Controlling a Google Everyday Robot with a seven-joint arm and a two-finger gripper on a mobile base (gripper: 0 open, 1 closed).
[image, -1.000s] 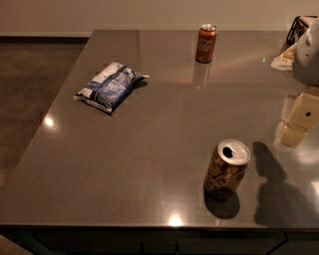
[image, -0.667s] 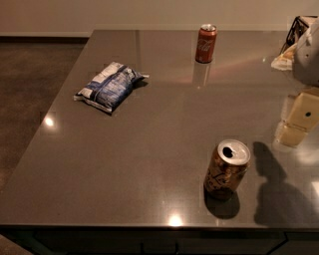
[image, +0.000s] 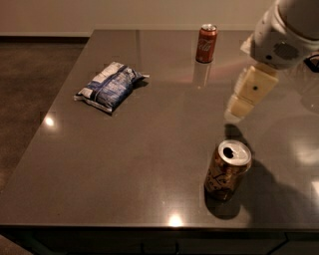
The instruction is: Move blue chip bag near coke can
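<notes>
The blue chip bag [image: 110, 85] lies flat on the left part of the dark table [image: 149, 164], dark blue with white markings. The coke can [image: 206, 43] stands upright near the table's far edge, red with a silver top. My gripper [image: 238, 107] hangs from the white arm [image: 284, 35] above the right side of the table. It is below and to the right of the coke can and far to the right of the bag. It holds nothing that I can see.
A gold-brown can [image: 227, 170] with dark markings stands at the front right, just below the gripper, its top open. The table's left edge drops to a dark floor [image: 30, 89]. A wall [image: 124, 15] runs behind the table.
The arm and gripper have moved left from the right edge of the view, further in over the table. The bag and both cans have not moved.
</notes>
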